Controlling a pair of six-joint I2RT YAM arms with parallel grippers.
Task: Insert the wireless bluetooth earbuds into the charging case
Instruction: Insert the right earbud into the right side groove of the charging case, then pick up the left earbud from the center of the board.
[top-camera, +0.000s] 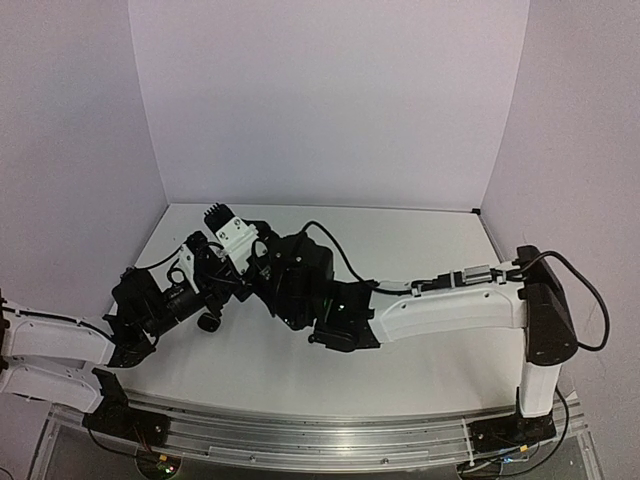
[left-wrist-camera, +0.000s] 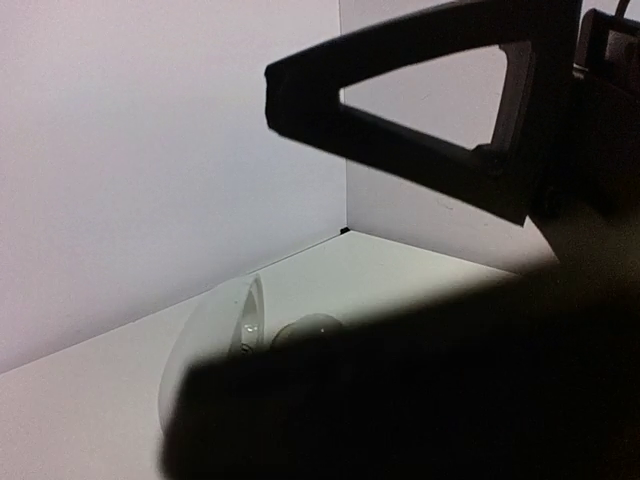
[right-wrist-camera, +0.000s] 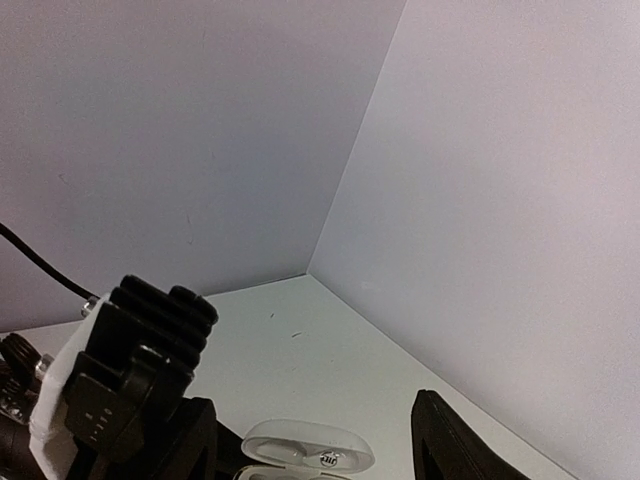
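The right tool (right-wrist-camera: 310, 415) stands released. Its black fingers are parted with nothing between them, and it hovers just short of the white, glossy, pebble-shaped plastic charging case (right-wrist-camera: 306, 452). The left tool (left-wrist-camera: 330, 400) is clenched. Its dark, blurred fingers fill the lower part of its own wrist view, right in front of the case. I cannot tell whether they pinch the case or only rest beside it.

The case has its lid swung open, with the white tabletop (top-camera: 430, 240) around it. It is in the left half, about midway between the near and far edges, with the far-left corner beyond it. From overhead both arms crowd over the case and hide it. The left arm's black finned camera block (right-wrist-camera: 130, 380) shows just beside the case in the right wrist view.

None of the tiny comma-shaped plastic earbuds can be picked out for certain. A small dark mark shows inside the open case, but it is too small to call a seated bud.

The step in hand looks like seating a bud, since the case is open, the left tool attends it and the right tool is empty over it. The next move probably calls for checking that well. If it is filled, the right tool should draw clear and fetch another bud with a fine pinch. The bud must be turned to match its well while the case is kept steady.
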